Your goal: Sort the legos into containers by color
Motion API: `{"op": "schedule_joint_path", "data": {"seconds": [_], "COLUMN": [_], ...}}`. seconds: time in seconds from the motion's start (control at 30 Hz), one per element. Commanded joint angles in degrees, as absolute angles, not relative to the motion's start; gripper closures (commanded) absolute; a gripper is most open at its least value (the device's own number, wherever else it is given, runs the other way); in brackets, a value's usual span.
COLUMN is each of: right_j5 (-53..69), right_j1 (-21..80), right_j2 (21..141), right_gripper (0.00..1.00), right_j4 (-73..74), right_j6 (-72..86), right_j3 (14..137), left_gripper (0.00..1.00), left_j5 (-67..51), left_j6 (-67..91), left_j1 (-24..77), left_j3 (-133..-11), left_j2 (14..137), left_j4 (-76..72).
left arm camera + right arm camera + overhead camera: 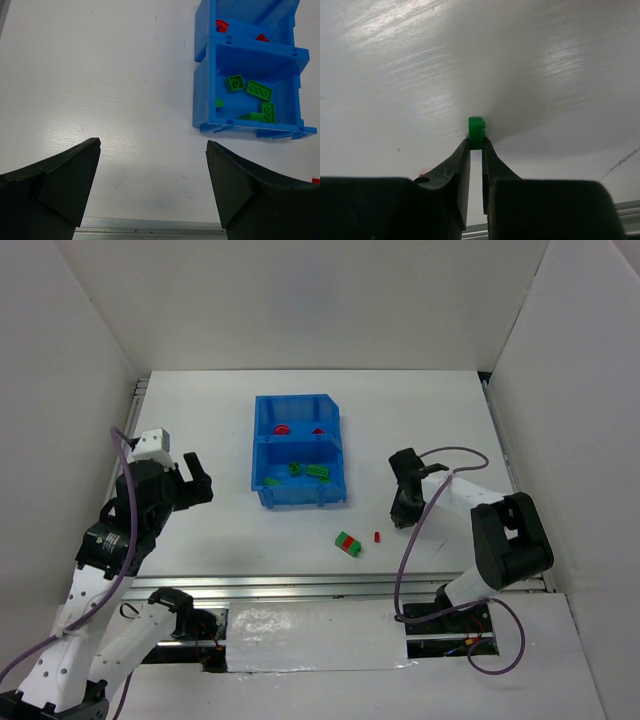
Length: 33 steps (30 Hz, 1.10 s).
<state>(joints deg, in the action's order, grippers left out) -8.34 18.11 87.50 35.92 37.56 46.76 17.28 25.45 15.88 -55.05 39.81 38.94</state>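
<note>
**Operator:** What's in the hand?

**Spotter:** Your right gripper (476,146) has its jaws pressed onto a green lego (476,126). It is caught only at the very tips, down at the table (440,420), right of the blue bin (300,498).

**Operator:** And the risk?

**Spotter:** With so shallow a pinch, the brick could twist or pop out as you lift. Nearer the front edge, the loose red lego (377,536) and the red-green pair (349,543) lie just to the left, so a low swing could knock them. Aim for the near compartment (235,107), where the greens lie. If you overshoot the middle wall, it lands among the reds in the far compartment (300,420). Your left gripper (153,145) hangs spread wide and empty, well apart.
</note>
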Motion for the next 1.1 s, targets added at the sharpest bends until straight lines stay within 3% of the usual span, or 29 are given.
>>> {"op": "schedule_joint_path", "data": {"seconds": [0.0,0.37,0.53,0.63,0.67,0.83,0.97,1.07], "right_j5": [-4.7,-4.9,-10.1,-5.7,-0.6,-2.8,-2.1,-3.2], "right_j1": [18.5,19.8,26.9,30.1,30.8,37.6,39.2,39.8], "right_j2": [87.6,85.6,80.4,78.5,80.2,89.2,99.6,101.8], "right_gripper": [0.9,0.97,0.97,0.96,0.95,0.92,0.85,0.69], "right_j4": [33.9,33.7,40.4,36.1,35.9,37.1,41.6,38.7], "right_j6": [37.7,36.9,38.9,38.8,38.2,37.2,37.4,37.5], "right_j3": [46.7,49.7,60.5,64.0,66.3,82.7,93.7,94.1], "left_gripper": [0.0,0.01,0.0,0.0,0.01,0.0,0.0,0.01], "left_j5": [17.5,16.9,21.8,20.7,21.5,22.1,25.8,25.0], "left_j6": [24.5,24.3,25.8,25.2,25.3,25.7,26.6,26.3], "left_j1": [15.6,15.6,15.6,15.6,15.6,15.4,15.3,14.9], "left_j3": [-55.5,-55.0,-56.5,-55.3,-54.9,-54.9,-55.7,-55.5], "left_j2": [41.1,40.9,43.9,42.4,41.8,42.1,43.4,42.9], "left_j4": [37.1,36.5,38.7,37.4,37.1,37.8,39.0,38.9]}}
